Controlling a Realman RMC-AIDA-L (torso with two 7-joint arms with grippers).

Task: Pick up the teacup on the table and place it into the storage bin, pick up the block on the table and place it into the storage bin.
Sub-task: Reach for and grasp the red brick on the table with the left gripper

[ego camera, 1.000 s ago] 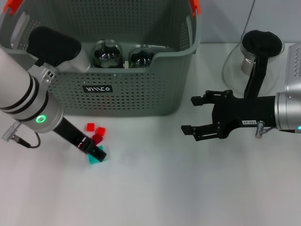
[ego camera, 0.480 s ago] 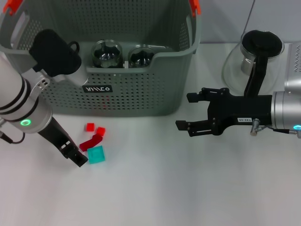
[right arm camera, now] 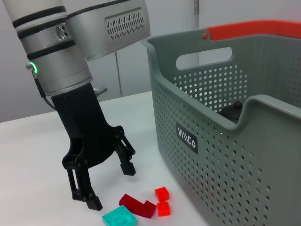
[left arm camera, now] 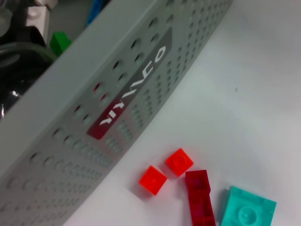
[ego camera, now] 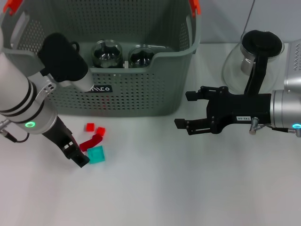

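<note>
A: Item one: large grey-green perforated plastic storage bin (ego camera: 141, 94), at the table's far edge. Contents?

B: Two dark glass teacups (ego camera: 106, 54), side by side behind its front wall. The teacup step looks done.

A: Item two: blocks.

B: Flat teal square block (ego camera: 97, 154), long dark red block (ego camera: 92, 141) and two small bright red cubes (ego camera: 89, 127). All are on the table towards its left edge, just before the bin's front wall.

A: Left pincer (ego camera: 77, 154)?

B: Spread wide and holding nothing, just beside the teal block. A second ago it sat down over the dark red and teal blocks. It has since pulled aside, and the dark red block has stayed in place. That reads as a missed grasp, so no block is lifted yet.

A: Right pincer (ego camera: 183, 110)?

B: Wide and empty, over the table's right half, near a glass jug with a black lid (ego camera: 254, 56).
</note>
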